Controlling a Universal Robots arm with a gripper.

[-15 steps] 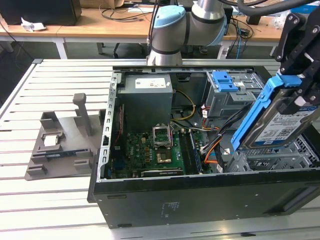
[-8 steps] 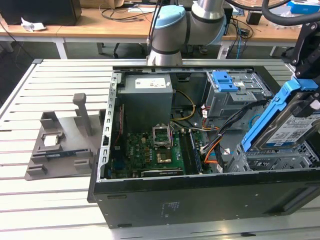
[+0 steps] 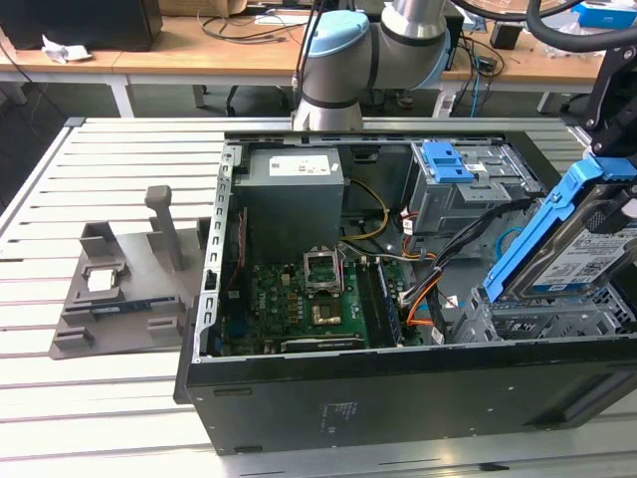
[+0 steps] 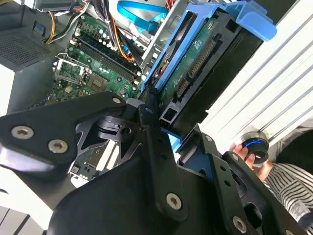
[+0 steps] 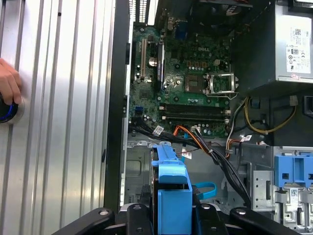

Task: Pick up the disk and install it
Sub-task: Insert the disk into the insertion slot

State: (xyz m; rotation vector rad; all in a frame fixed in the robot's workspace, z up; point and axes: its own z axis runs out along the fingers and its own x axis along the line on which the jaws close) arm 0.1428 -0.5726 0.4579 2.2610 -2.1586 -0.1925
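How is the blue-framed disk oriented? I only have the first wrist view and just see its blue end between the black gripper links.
Observer: In the exterior view, the flat silver disk in its bright blue plastic carrier is tilted. Its upper end leans toward the exterior view's right.
Operator: Where's the lower end?
Observer: At the open grey metal bay inside the black computer case, on the exterior view's right. I cannot tell whether they touch.
Operator: Grip ok?
Observer: In the second wrist view, the gripper is shut on the carrier's edge, and the disk's connector side faces that camera.
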